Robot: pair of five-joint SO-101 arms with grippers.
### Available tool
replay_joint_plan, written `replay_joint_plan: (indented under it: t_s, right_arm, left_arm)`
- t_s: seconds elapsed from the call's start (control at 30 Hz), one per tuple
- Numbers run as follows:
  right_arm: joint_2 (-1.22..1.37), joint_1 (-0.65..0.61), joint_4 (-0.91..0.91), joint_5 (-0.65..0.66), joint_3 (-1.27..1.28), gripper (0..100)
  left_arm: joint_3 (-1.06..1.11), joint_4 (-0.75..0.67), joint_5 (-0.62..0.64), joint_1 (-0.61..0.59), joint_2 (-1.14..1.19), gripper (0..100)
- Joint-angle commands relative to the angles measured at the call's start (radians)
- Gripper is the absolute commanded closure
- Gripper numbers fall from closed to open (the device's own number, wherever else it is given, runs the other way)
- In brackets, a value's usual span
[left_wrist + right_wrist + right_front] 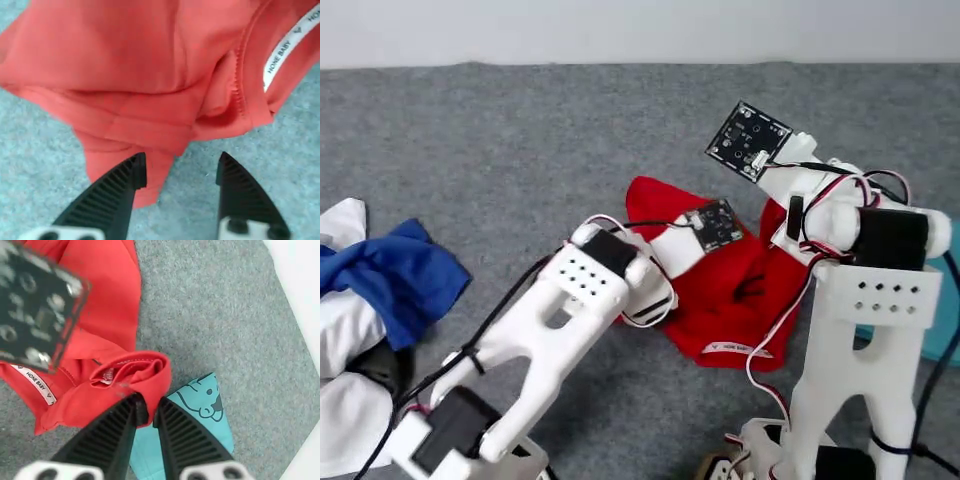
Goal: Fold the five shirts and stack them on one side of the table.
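A soft, crumpled red shirt (720, 312) lies centre-right in the high view on the fuzzy grey surface (520, 130). The left tool (180, 175) gapes wide at its edge; the right tool (148, 412) pinches a fold.

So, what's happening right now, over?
Left gripper open at red shirt edge. Right gripper shut on red shirt. Teal shirt close beside.
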Motion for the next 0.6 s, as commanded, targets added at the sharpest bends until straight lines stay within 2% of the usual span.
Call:
replay_joint_plan:
  t_s: [0.0,0.3,0.57]
  right_arm:
    - [-0.015,0.012,-0.005,0.005,-0.003,99.0]
    - [-0.015,0.012,-0.005,0.005,-0.003,99.0]
    - [-0.015,0.013,-0.005,0.005,-0.003,99.0]
  left_arm:
    - [-0.056,-0.023,-0.012,0.011,0.021,77]
    - [-0.120,-0.023,-0.014,0.005,0.138,89]
    - [-0.179,-0.018,-0.014,0.005,0.100,97]
